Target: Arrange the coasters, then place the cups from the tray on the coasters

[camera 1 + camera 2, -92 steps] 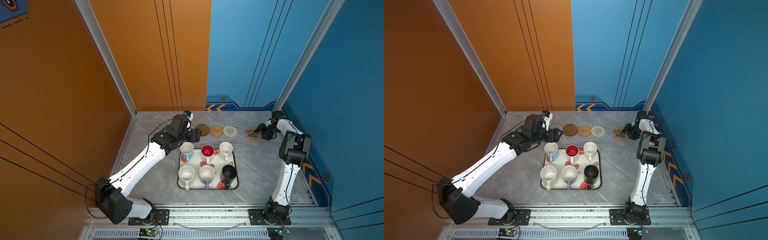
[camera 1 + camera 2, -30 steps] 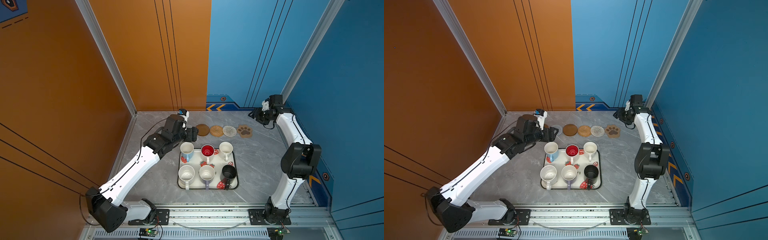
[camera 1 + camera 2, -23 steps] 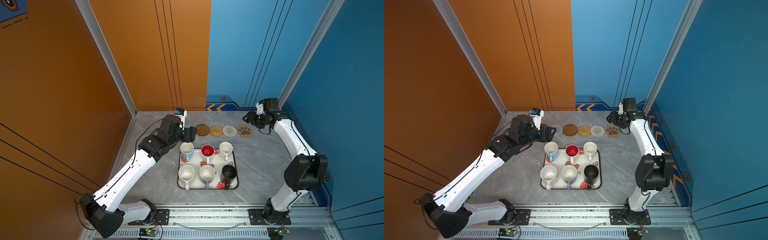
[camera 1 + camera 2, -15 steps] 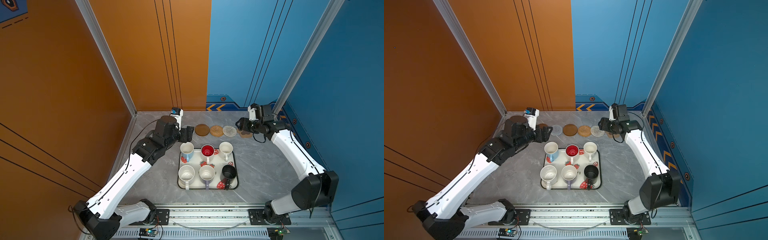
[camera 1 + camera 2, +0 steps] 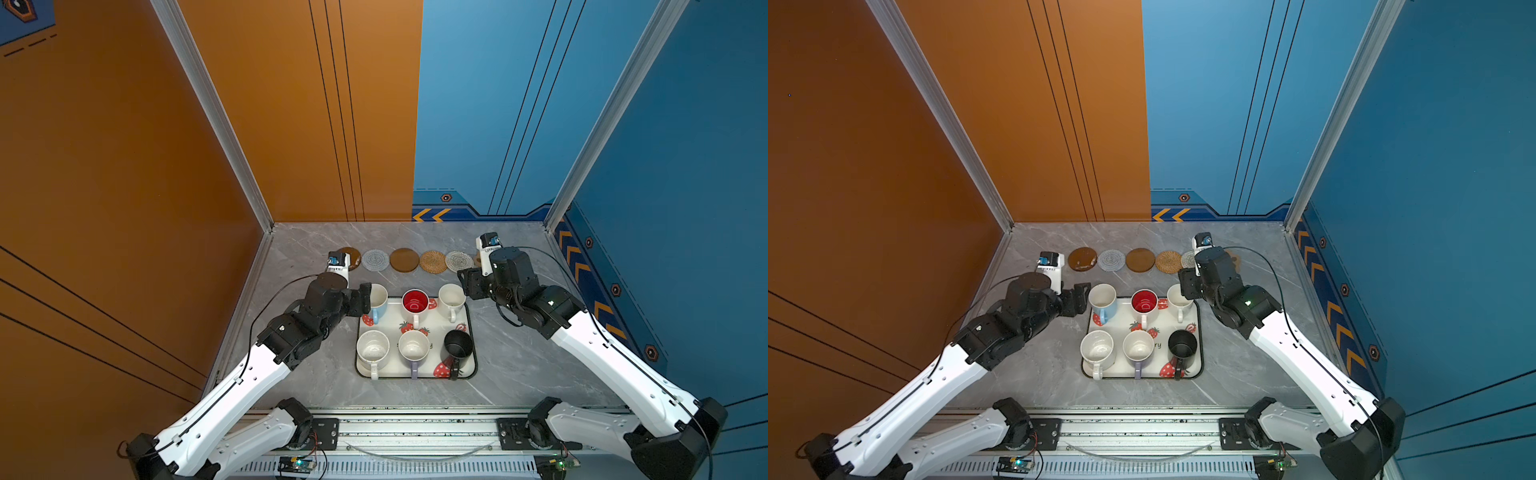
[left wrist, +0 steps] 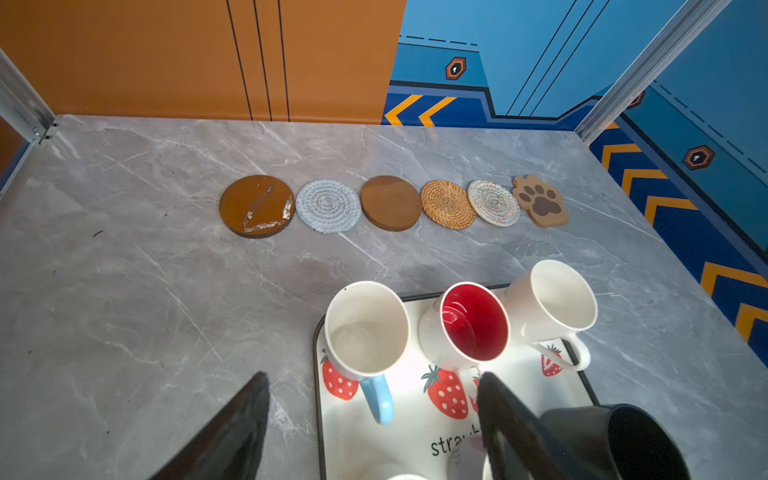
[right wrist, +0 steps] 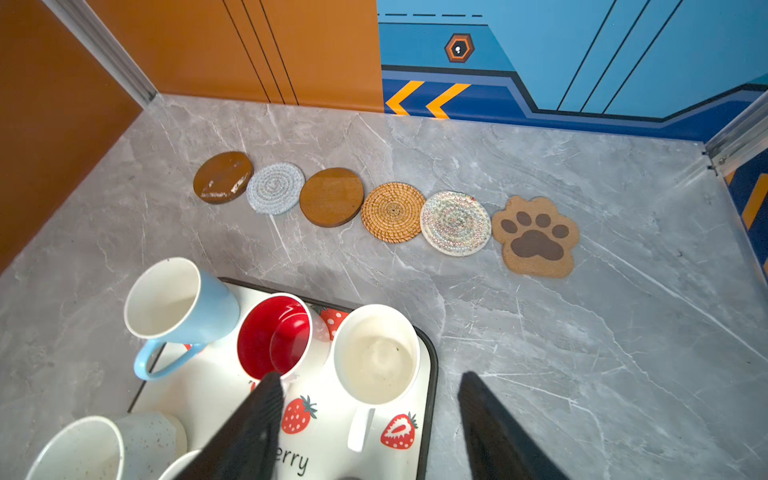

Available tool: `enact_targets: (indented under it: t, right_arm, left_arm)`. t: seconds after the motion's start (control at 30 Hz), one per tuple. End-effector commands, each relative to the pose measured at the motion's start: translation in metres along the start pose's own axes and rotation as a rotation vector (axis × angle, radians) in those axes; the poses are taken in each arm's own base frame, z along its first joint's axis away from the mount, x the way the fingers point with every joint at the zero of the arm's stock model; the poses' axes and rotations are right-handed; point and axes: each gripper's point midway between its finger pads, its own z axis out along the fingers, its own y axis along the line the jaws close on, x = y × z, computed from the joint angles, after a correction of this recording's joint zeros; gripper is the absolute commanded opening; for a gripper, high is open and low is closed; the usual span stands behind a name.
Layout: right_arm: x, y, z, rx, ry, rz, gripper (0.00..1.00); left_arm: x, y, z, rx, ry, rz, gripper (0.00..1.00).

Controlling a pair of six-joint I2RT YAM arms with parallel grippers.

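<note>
Coasters (image 5: 403, 260): six in row, nearly edge to edge, at 12 o'clock of tray (image 5: 434, 330) in both top views; bare table (image 5: 511, 374) strip between row and tray. All six mugs (image 5: 413, 348) on tray. Left gripper (image 5: 363, 299) at tray's 10 o'clock beside blue mug (image 5: 380, 299); right gripper (image 5: 467, 286) at 2 o'clock beside cream mug (image 5: 451, 297).
Left wrist view: jaws spread wide, gripping nothing; blue mug at tray corner; paw coaster (image 6: 540, 201) ends row, open table beyond.
Right wrist view: jaws spread, gripping nothing, above cream mug by tray rim.
</note>
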Motion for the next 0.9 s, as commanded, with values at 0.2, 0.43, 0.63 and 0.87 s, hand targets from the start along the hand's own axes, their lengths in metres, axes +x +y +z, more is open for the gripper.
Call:
enact_targets:
  t: [0.2,0.43,0.63,0.87]
  right_arm:
    - [0.038,0.03,0.002,-0.022,0.05,-0.049,0.91]
    - [0.063,0.032,0.006,0.013,0.173,-0.091,0.9]
    - [0.096,0.011,0.012,0.119,0.308,-0.11,0.87]
    - [0.123,-0.008,0.026,0.154,0.404,-0.046,0.76]
  left_arm:
    - [0.0,0.015,-0.025,0.005,-0.119,-0.02,0.79]
    - [-0.004,0.02,-0.025,-0.039,-0.111,0.025,0.8]
    - [-0.003,0.018,-0.015,-0.055,-0.09,0.048,0.8]
    - [-0.003,0.013,-0.007,-0.044,-0.096,0.048,0.8]
